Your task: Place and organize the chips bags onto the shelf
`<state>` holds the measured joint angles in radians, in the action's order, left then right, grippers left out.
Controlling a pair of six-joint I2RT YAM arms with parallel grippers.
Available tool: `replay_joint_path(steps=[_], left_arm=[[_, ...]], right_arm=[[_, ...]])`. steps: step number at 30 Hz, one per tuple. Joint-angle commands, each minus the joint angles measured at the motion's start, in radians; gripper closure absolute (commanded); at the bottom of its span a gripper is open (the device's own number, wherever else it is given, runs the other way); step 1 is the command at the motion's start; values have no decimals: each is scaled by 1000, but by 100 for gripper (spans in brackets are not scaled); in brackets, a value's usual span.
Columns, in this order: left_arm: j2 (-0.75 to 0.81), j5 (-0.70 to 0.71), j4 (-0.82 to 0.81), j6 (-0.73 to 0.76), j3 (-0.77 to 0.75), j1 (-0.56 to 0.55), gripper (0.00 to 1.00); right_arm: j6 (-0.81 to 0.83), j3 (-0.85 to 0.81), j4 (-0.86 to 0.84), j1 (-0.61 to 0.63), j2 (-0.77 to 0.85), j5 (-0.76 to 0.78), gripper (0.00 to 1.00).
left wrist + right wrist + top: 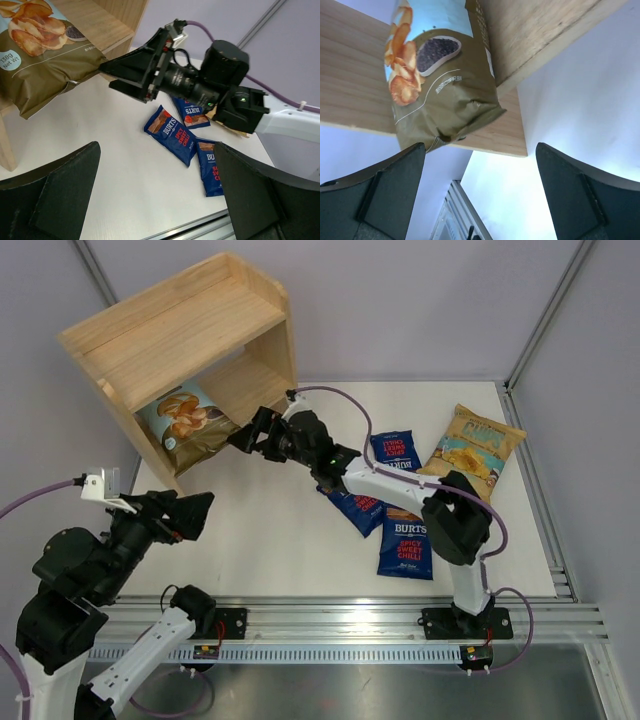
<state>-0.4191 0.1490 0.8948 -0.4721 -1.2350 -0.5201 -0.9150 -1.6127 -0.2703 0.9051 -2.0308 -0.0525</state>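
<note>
The wooden shelf (180, 330) stands at the far left. A pale blue-olive Cassava chips bag (185, 420) lies on its lower tier, its bottom end sticking out over the front edge (40, 60) (440, 85). My right gripper (250, 430) (480, 190) hangs open just in front of that end, with nothing between its fingers. Three dark blue Burts bags (396, 450) (357, 508) (405, 545) and a tan-yellow chips bag (470, 445) lie on the table to the right. My left gripper (195, 515) (157, 195) is open and empty over the near left of the table.
The right arm (400, 485) stretches across the blue bags towards the shelf. White table (270, 530) lies between the two grippers. A metal rail (350, 615) runs along the near edge, and enclosure walls stand behind and to the right.
</note>
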Motion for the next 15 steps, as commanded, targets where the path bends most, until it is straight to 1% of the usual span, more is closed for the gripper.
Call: replay_joint_path(steps=[1, 2, 4, 6, 7, 8, 9, 10, 11, 12, 14, 15], left_arm=[[-27, -38, -50, -3, 14, -3, 1], [-36, -45, -50, -2, 20, -3, 1], [-44, -74, -62, 1, 34, -3, 1], [-50, -112, -75, 4, 55, -3, 1], [-52, -123, -82, 9, 65, -3, 1], [-55, -132, -86, 7, 75, -3, 1], [-63, -143, -98, 10, 92, -3, 1], [-69, -150, -102, 15, 103, -3, 1], [-76, -175, -106, 16, 111, -3, 1], [-82, -196, -117, 20, 127, -3, 1], [-107, -222, -128, 29, 144, -3, 1], [-115, -250, -141, 35, 164, -3, 1]], right_arm=[[77, 88, -34, -35, 171, 20, 1], [87, 112, -20, -47, 228, 20, 1], [105, 192, 37, -81, 286, 5, 1], [123, 282, 83, -150, 380, -14, 1], [134, 313, 141, -175, 414, -12, 1], [145, 345, 169, -233, 479, -9, 0], [156, 374, 198, -260, 515, -6, 1], [186, 429, 253, -293, 549, -4, 0], [208, 459, 266, -320, 617, -4, 1], [247, 485, 316, -387, 650, -3, 1], [268, 551, 408, -457, 746, 11, 1], [295, 597, 433, -551, 780, 11, 0]])
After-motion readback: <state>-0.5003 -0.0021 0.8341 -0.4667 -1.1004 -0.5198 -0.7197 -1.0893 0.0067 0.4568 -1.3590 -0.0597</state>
